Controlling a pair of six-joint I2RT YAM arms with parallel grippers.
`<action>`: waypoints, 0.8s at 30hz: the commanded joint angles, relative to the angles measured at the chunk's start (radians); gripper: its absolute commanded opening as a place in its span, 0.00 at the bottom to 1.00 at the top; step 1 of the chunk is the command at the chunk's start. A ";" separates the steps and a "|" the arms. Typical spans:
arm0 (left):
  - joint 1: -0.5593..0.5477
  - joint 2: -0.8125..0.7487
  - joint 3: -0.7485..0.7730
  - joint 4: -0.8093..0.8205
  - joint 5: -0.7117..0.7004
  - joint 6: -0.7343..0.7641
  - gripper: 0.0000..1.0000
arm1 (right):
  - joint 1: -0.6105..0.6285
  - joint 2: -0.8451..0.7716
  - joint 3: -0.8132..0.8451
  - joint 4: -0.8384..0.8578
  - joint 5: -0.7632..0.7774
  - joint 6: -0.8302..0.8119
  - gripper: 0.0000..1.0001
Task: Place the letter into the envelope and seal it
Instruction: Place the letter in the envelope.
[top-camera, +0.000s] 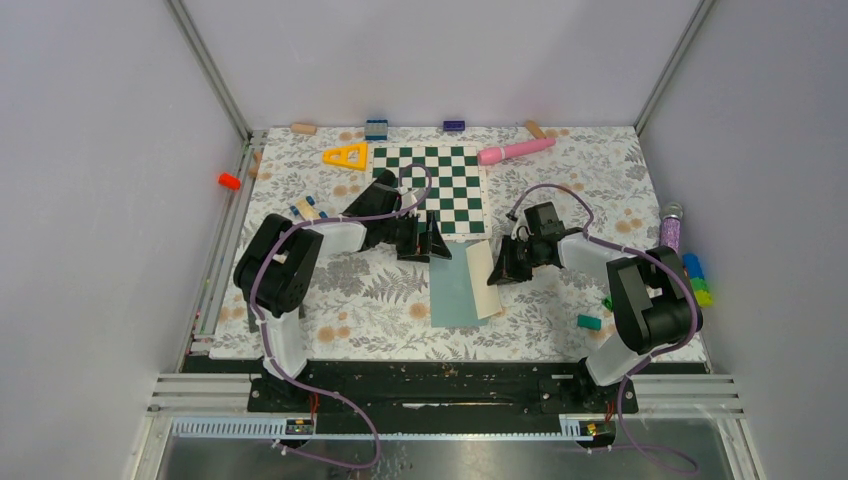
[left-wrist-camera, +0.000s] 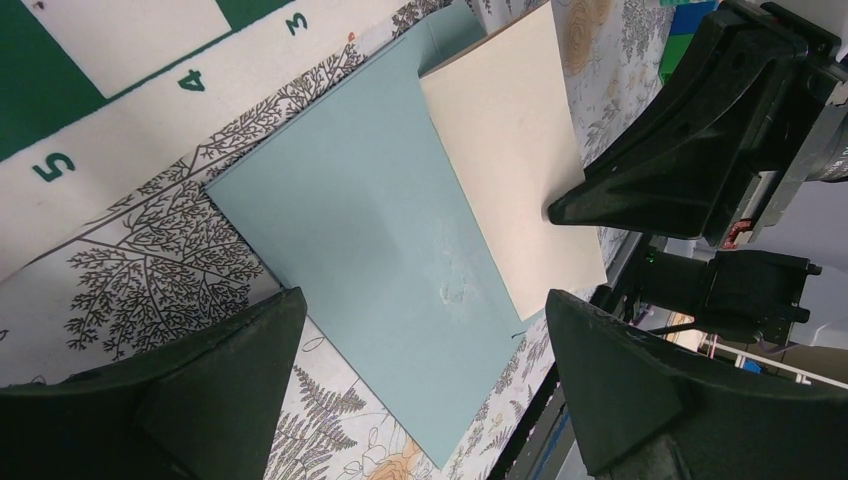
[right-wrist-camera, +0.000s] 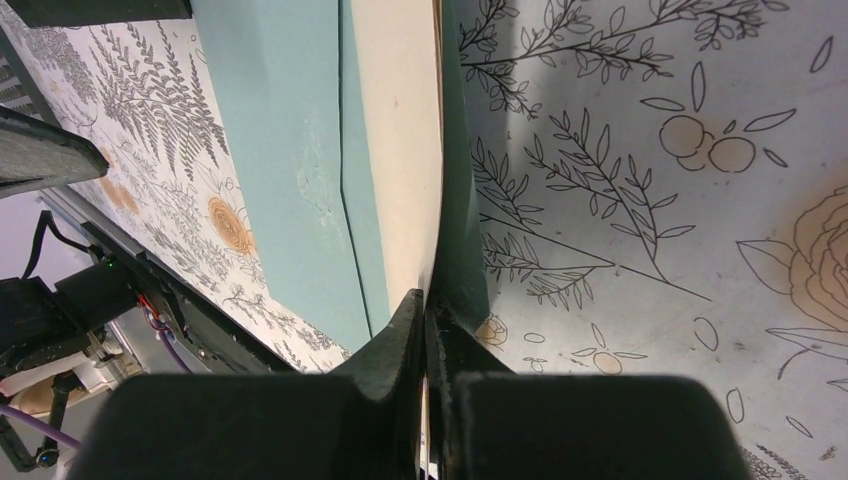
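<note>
Pale walls (top-camera: 420, 60) with metal corner posts close in the table (top-camera: 370, 310) on three sides, and a floral cloth covers it. Small pieces line its edges: a yellow triangle (top-camera: 345, 155), a blue block (top-camera: 376, 128) and a pink cylinder (top-camera: 515, 150) along the far edge, and a glitter tube (top-camera: 671, 225) and stacked blocks (top-camera: 697, 280) at the right edge. A green-white chessboard (top-camera: 433, 185) sits mid-table toward the far edge. Bare cloth runs from the middle to the near-left corner.

The envelope (top-camera: 452, 292) (left-wrist-camera: 360, 250) (right-wrist-camera: 270, 130) lies flat in the middle of the table, just near of the chessboard's right corner. The letter (top-camera: 486, 285) (left-wrist-camera: 510, 150) (right-wrist-camera: 395, 150), cream side up, overlaps the envelope's right long edge. Whether it is tucked inside there cannot be told.

The left claw (top-camera: 437, 245) (left-wrist-camera: 425, 300) hangs over the envelope's far end with its jaws spread wide, holding nothing. The right claw (top-camera: 495, 278) (right-wrist-camera: 427, 300) is clenched on the letter's right edge, lifting that edge slightly off the cloth. The two claws stand near each other, with the papers between them.
</note>
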 joint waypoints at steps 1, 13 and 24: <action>-0.001 0.028 0.013 -0.026 -0.094 0.033 0.96 | 0.009 -0.035 0.030 -0.040 0.025 0.011 0.00; -0.013 0.028 0.014 -0.026 -0.079 0.033 0.95 | 0.007 0.042 0.048 -0.034 -0.001 0.033 0.00; -0.023 0.037 0.024 -0.026 -0.068 0.038 0.95 | 0.010 0.131 0.092 -0.025 -0.089 0.039 0.00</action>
